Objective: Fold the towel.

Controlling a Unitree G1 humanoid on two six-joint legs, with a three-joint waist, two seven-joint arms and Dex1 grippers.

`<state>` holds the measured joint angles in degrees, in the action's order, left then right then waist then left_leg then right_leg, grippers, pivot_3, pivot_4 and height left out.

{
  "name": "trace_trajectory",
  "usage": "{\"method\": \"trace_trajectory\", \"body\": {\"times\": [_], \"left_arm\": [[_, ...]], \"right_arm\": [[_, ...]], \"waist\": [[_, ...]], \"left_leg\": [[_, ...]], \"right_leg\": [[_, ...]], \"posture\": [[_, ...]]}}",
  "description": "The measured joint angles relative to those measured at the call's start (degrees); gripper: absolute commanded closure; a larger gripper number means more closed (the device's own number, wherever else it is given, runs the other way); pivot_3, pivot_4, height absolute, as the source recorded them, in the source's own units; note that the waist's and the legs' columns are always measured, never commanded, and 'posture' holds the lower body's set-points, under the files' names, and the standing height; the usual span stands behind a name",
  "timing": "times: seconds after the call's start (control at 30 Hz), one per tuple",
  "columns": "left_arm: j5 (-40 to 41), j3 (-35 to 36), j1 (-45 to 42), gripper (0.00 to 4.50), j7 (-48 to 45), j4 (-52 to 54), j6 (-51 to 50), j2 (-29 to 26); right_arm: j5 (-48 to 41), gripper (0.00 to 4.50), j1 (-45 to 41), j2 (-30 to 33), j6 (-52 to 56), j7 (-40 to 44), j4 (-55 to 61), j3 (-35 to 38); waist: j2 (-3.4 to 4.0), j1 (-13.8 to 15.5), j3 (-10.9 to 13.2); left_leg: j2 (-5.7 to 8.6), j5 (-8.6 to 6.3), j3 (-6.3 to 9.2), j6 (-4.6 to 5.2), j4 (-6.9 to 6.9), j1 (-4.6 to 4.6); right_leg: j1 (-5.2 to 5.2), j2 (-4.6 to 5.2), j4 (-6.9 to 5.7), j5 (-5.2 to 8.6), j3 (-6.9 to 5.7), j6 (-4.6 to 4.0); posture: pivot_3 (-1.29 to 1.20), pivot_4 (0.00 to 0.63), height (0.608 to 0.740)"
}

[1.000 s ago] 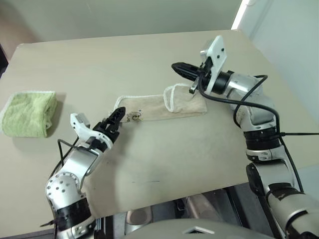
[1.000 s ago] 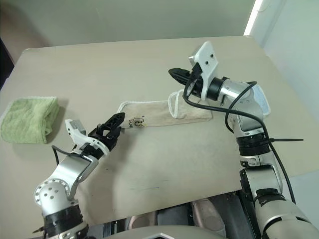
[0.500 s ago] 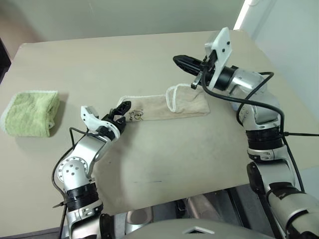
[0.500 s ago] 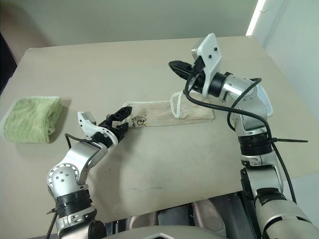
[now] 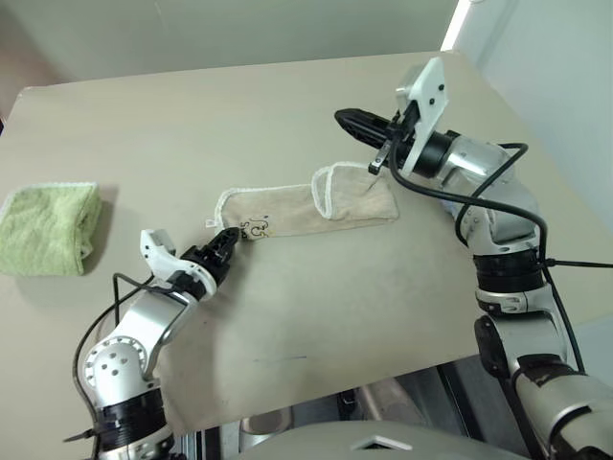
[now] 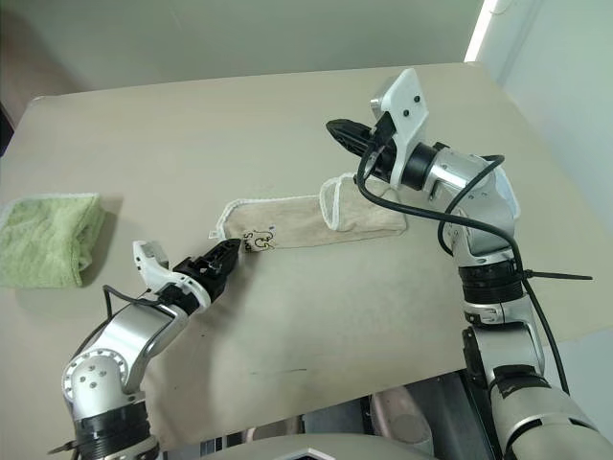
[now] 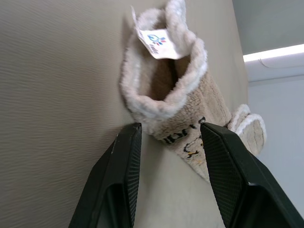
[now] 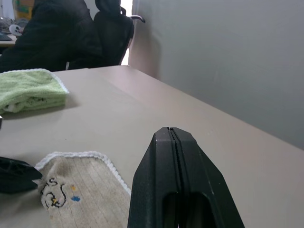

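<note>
One fold shows on the beige towel [image 5: 306, 209], its 3 o'clock end doubled over. Left pincer [image 5: 222, 244], fingers apart, straddles the 9 o'clock corner on the bench [image 5: 316, 316], unclamped; right pincer [image 5: 352, 122] hangs pressed together, empty, so the second fold remains.

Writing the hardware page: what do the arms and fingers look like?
Silver-grey metal arm links with black joint bands and loose black cables. White angular bracket at each wrist. Left gripper and right gripper each carry two black fingers with dotted inner pads.
</note>
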<state>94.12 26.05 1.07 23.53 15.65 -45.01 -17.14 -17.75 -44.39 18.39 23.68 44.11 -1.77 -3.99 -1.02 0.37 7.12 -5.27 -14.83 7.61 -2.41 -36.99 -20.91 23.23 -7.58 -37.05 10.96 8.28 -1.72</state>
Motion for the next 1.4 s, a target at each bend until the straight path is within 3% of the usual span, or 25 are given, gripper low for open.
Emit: {"method": "trace_trajectory", "body": {"times": [0.13,0.17,0.57,0.93,1.03,1.33,1.4], "left_arm": [[2.68,0.2,1.34,0.09,-0.79,0.66,0.88,-0.42],[3.07,0.15,1.36,0.04,-0.69,0.9,0.97,-0.55],[4.97,-4.68,-4.51,0.04,7.83,-1.04,2.71,-1.72],[2.06,-6.3,-10.07,0.04,10.08,-6.16,4.06,0.71],[0.53,-6.5,-11.24,0.62,9.16,-7.49,4.09,0.94],[-2.14,-6.44,-12.05,3.94,8.56,-9.85,4.47,2.24],[-2.09,-6.42,-12.13,4.48,8.24,-9.02,4.45,2.36]], "right_arm": [[0.03,4.5,0.0,-0.71,-0.07,-0.25,0.0,-0.09],[0.03,4.5,0.0,-0.89,-0.08,-0.28,0.0,-0.17],[0.07,4.5,0.34,-1.82,-0.69,-1.23,-0.01,-0.63],[0.06,4.5,0.99,-1.52,-0.71,-1.63,0.16,-0.67],[0.06,4.5,0.99,-1.38,-0.71,-1.64,0.21,-0.68],[0.05,4.5,0.99,-1.28,-0.71,-1.65,0.55,-0.68],[0.06,4.5,0.99,-1.21,-0.7,-1.65,0.55,-0.68]], "waist": [[0.0,-0.23,0.0],[0.0,-0.25,0.0],[0.14,0.43,0.08],[0.58,1.08,0.35],[0.66,1.08,0.4],[0.62,1.07,0.52],[0.66,1.17,0.54]], "left_leg": [[0.0,-0.06,0.0,-0.02,0.0,0.02],[0.0,-0.07,0.0,-0.02,-0.01,0.02],[0.01,-0.11,0.0,-0.09,-0.02,0.14],[0.72,-0.08,0.1,-0.12,-0.06,0.91],[0.99,-0.09,0.15,-0.13,-0.05,0.91],[1.37,-0.27,0.28,-0.62,-0.06,0.57],[1.38,-0.27,0.23,-0.68,-0.05,0.39]], "right_leg": [[-0.01,0.0,0.0,0.12,0.01,0.15],[-0.01,0.0,0.0,0.13,0.02,0.18],[-0.24,0.17,-0.01,0.13,-0.17,0.32],[-0.88,0.54,-0.02,0.14,-0.12,0.46],[-0.87,0.76,-0.02,0.15,-0.12,0.48],[-0.48,1.0,-0.02,0.14,0.15,0.63],[-0.31,1.09,-0.02,0.26,0.15,0.86]], "posture": [[0.0,0.15,0.74],[0.0,0.15,0.74],[0.0,0.15,0.74],[0.0,0.15,0.74],[0.0,0.15,0.74],[0.0,0.15,0.74],[0.0,0.15,0.74]]}}
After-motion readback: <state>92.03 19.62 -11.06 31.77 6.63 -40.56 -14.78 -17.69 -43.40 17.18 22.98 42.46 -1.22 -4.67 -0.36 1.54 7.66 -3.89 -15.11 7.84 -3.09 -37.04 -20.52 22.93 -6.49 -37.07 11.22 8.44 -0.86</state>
